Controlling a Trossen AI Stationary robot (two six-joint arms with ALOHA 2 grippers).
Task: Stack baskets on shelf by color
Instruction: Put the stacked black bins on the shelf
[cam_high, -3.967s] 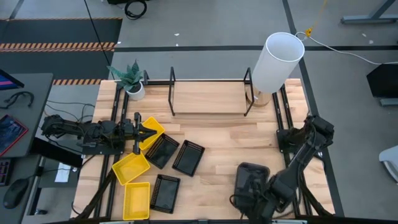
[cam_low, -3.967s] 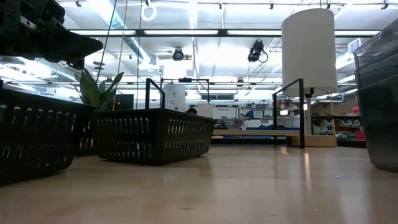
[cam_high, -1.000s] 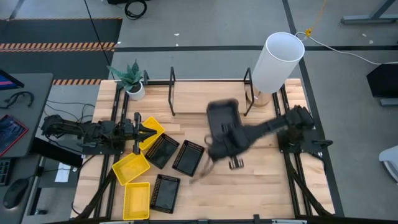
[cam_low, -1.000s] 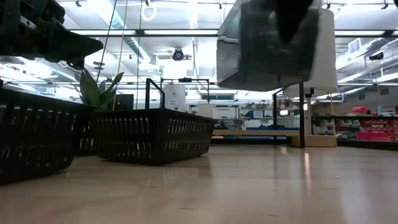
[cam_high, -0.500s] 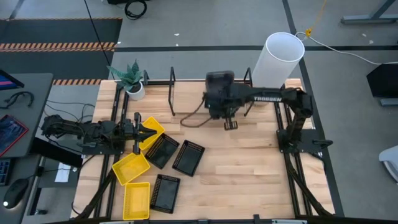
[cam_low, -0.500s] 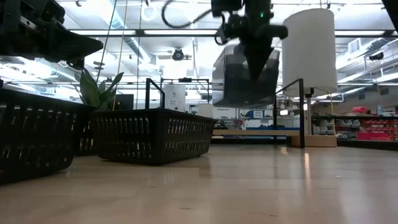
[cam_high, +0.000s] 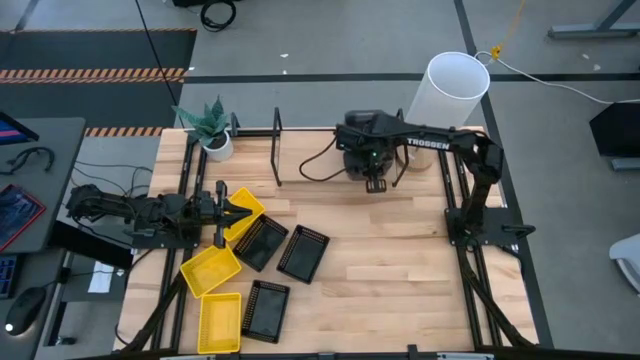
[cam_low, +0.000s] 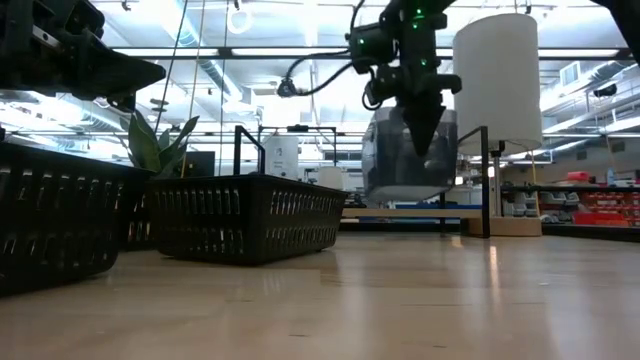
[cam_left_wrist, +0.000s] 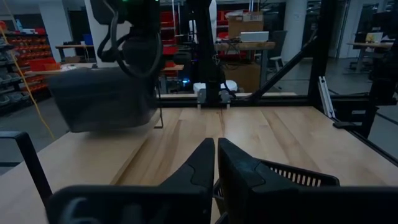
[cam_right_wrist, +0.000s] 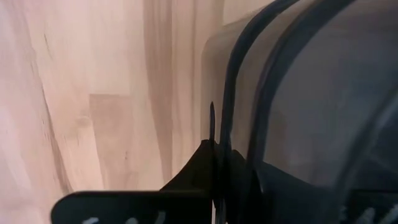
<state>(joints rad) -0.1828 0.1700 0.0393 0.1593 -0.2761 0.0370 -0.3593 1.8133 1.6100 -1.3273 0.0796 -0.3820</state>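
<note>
While my right arm reaches across the far side of the pale wooden table (cam_high: 400, 260), my right gripper (cam_high: 374, 172) is clamped on the rim of a large dark grey plastic basket with rounded corners (cam_high: 362, 143), holding it in the air above the low black metal-rod shelf (cam_high: 277, 150). In the low view the basket (cam_low: 405, 155) hangs tilted, clear of the tabletop, just beside the tall white cylinder (cam_low: 496, 75). My right wrist camera shows both dark fingers (cam_right_wrist: 214, 168) pinched together over the basket's edge (cam_right_wrist: 298, 112). White lettering on my right forearm reads "TROSSEN" (cam_high: 421, 143); I can read no other writing.

My left gripper (cam_high: 238, 210) waits at the left side of the table, its fingers (cam_left_wrist: 214, 165) pressed together with nothing between them, over one bright yellow plastic basket (cam_high: 243, 212). Two more yellow baskets (cam_high: 210, 270) (cam_high: 219, 322) lie nearer the front edge, and three black mesh-sided baskets (cam_high: 261, 243) (cam_high: 303, 252) (cam_high: 267, 310) sit beside them on the tabletop. A small potted plant (cam_high: 210, 128) stands at the shelf's left end.
</note>
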